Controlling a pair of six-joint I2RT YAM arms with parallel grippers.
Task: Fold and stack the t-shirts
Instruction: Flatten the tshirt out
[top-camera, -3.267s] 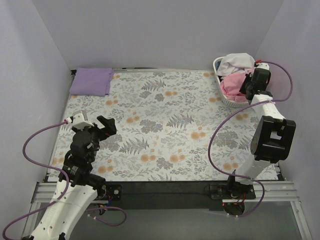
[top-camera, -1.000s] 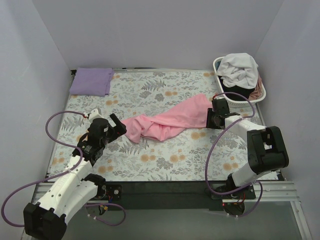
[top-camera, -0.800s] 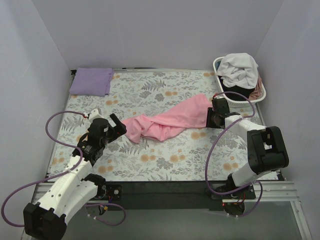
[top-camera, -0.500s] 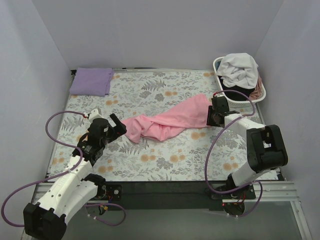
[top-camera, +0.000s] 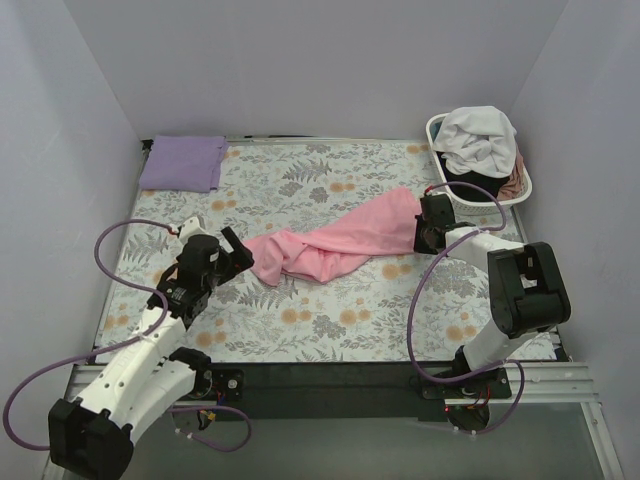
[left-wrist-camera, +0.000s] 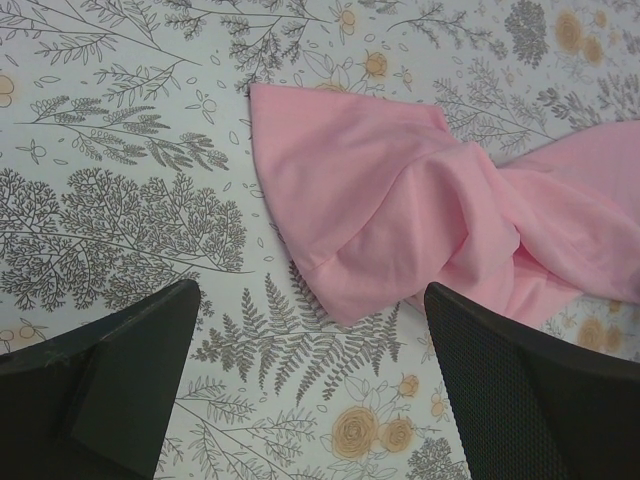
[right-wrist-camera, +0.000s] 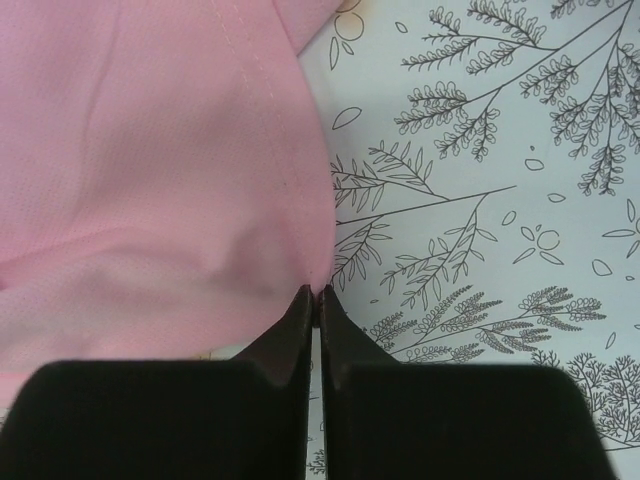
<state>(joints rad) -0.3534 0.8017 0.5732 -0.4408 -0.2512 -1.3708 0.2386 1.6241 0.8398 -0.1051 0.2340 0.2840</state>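
The pink t-shirt (top-camera: 330, 245) is laid out as a long, twisted strip across the middle of the flowery table cover (top-camera: 330, 320), running from lower left to upper right. It is bunched up & not flat.

Its right end is pinched by the right gripper (top-camera: 420, 232). In the right wrist cam the right gripper (right-wrist-camera: 313, 293) is seen w/ both fingers pressed together, only a thin line left btwn them. The edge of the pink t-shirt (right-wrist-camera: 150, 150) is pulled into a small pucker right at the tips. A line of hem stitching can be seen running down to that spot.

The left gripper (top-camera: 237, 252) is held just beside the left end of the strip. Its fingers are spread wide apart & nothing is gripped. In the left wrist cam the left gripper (left-wrist-camera: 310, 400) is seen above the cover, and a folded corner of the pink t-shirt (left-wrist-camera: 420, 230) lies below, btwn the two dark fingers. The cover is not touched by the fingers.

A lavender t-shirt (top-camera: 182, 162) is laid folded in the far left corner, well apart from the pink one. A white laundry basket (top-camera: 431, 130) is set in the far right corner. A white t-shirt (top-camera: 478, 135) is heaped on top of it, w/ black cloth (top-camera: 470, 180) & dusty pink cloth (top-camera: 513, 185) tucked under.
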